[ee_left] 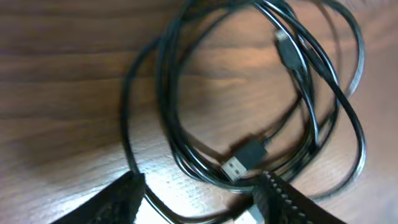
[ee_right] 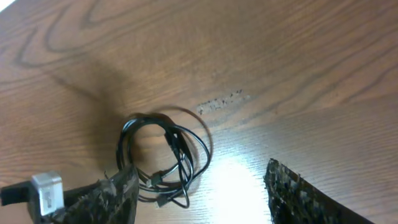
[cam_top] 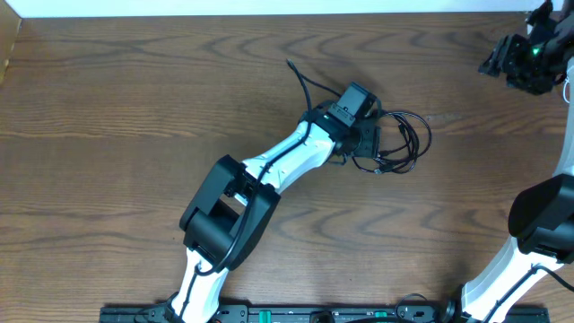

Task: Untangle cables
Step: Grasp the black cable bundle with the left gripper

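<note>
My left end effector point(ee_left: 200, 183) hung spread wide over the black cables point(cam_top: 408, 135), coiled on the counter point(cam_top: 134, 108), gripping nothing: the reach-in step, I judged. The next move called for pinching just one of them. My right end effector point(ee_right: 202, 171) stood parted, empty, well apart.

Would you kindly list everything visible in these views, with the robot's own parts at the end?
cables: one tangled coil, strand count unclear, black, on the table right of centre
USB plug: one clearly seen, black with metal tip, within the coil
table: one, brown wood grain, under everything
left arm: one, white and black, reaching from the near edge to the coil
right arm: one, white and black, along the right edge
left pincer: one, black, open, over the coil
right pincer: one, black, open, apart from the coil
</note>
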Tool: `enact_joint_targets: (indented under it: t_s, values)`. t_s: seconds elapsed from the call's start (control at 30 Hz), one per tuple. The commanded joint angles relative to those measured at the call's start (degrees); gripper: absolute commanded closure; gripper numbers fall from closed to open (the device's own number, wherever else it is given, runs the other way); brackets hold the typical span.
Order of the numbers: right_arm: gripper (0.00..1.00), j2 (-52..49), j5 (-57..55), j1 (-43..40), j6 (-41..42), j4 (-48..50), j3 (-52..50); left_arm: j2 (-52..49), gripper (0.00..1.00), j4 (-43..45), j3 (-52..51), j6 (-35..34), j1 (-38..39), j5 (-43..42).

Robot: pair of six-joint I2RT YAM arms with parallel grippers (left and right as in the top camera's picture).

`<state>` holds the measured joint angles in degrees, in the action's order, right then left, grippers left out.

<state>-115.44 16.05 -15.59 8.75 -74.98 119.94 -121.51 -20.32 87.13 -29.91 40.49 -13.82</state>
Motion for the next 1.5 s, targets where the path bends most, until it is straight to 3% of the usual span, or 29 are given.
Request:
enact_joint_targets:
  t_s: [0.0, 0.2, 0.43, 0.53, 0.9, 0.97, 1.03, 1.07, 1.23, 1.47]
  values:
    - [0.39, -0.1, -0.3, 0.3, 0.6, 0.2, -0.6, -1.0, 0.43, 1.4, 0.1, -6.2, 1.5, 8.9]
    - [0.39, -0.1, -0.3, 0.3, 0.6, 0.1, -0.6, -1.8, 0.56, 3.8, 0.1, -6.3, 3.0, 12.0]
    - [0.39, -0.1, -0.3, 0.3, 0.6, 0.0, -0.6, -3.8, 0.59, 4.4, 0.1, -7.5, 3.0, 12.0]
    - [0.39, -0.1, -0.3, 0.3, 0.6, 0.0, -0.6, -3.8, 0.67, 4.9, 0.1, -7.5, 3.0, 12.0]
    - [0.38, -0.1, -0.3, 0.7, 0.6, 0.0, -0.6, -5.6, 0.68, 5.2, 0.1, -7.5, 3.0, 13.5]
    - [0.38, -0.1, -0.3, 0.7, 0.6, 0.0, -0.6, -5.7, 0.73, 5.2, 0.1, -7.4, 3.0, 13.7]
    - [0.37, -0.1, -0.3, 0.7, 0.6, 0.0, -0.6, -5.7, 0.85, 5.2, 0.1, -7.4, 3.0, 14.6]
    - [0.37, -0.1, -0.3, 0.7, 0.6, 0.0, -0.6, -5.7, 0.92, 5.2, 0.1, -6.9, 3.0, 15.3]
    - [0.37, -0.1, -0.3, 1.0, 0.6, -0.3, -0.6, -3.5, 0.93, 4.4, 0.1, 2.3, 2.8, 16.0]
    - [0.37, -0.1, 4.7, 2.8, -4.3, -0.4, -0.6, 10.9, 0.93, -0.9, 0.1, 11.1, 1.6, 15.6]
